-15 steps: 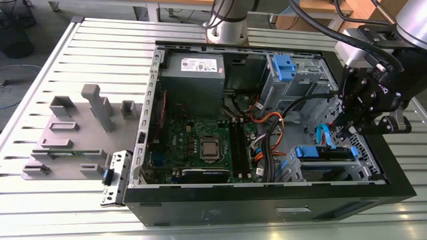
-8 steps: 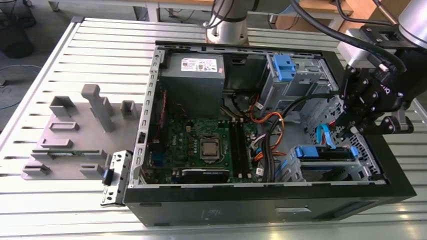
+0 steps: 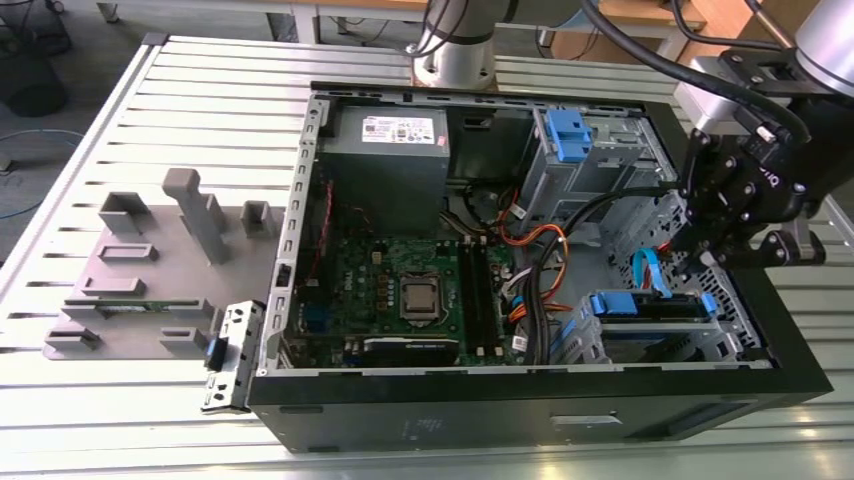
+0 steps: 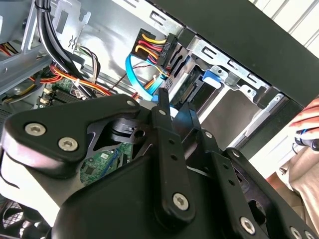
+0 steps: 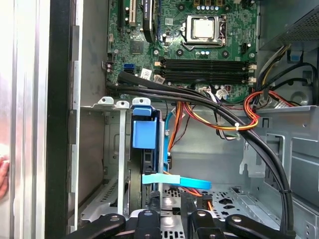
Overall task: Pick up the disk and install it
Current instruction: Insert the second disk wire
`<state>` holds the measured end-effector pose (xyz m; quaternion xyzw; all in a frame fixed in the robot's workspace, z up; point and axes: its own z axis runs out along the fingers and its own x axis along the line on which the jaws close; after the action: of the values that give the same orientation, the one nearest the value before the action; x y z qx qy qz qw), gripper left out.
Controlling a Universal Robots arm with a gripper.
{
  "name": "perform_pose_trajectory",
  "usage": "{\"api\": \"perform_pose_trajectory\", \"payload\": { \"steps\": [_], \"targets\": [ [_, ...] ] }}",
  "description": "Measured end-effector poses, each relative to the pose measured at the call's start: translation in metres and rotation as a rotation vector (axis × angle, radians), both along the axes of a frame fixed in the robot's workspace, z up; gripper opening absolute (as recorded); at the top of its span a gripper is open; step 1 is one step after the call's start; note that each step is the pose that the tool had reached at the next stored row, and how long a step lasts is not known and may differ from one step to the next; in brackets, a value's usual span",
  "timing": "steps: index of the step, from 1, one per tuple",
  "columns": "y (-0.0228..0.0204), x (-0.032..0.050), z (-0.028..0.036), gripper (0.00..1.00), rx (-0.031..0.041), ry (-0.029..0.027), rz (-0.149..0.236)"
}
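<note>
One disk [image 3: 650,306] sits edge-up in the drive cage [image 3: 663,342] of the computer case [image 3: 534,420]; the first wrist view shows its blue carrier [image 5: 144,133]. The gripper [image 3: 697,250] (fingers nearly together, empty) hangs just above the cage. The second wrist view shows a hand [image 4: 308,124] beyond the case wall.

A lab: slatted aluminium bench [image 3: 187,90], opened computer case [image 3: 534,400], grey fixtures [image 3: 147,250].

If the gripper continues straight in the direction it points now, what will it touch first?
Probably the light blue cable that crosses just ahead of the gripper in the first wrist view, and then the disk standing in its blue carrier in the drive cage. Depth is unclear, so the gripper could pass beside the cable.
</note>
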<state>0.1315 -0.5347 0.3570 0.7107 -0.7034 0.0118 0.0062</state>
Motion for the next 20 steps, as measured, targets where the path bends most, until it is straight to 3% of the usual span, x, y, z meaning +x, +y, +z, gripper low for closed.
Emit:
{"api": "perform_pose_trajectory", "payload": {
  "steps": [8,20],
  "targets": [
    [0.0050,0.0001,-0.0003,0.31,-0.0005,0.0000,0.000],
    [0.0059,0.0001,-0.0003,0.31,-0.0005,0.0000,0.000]
  ]
}}
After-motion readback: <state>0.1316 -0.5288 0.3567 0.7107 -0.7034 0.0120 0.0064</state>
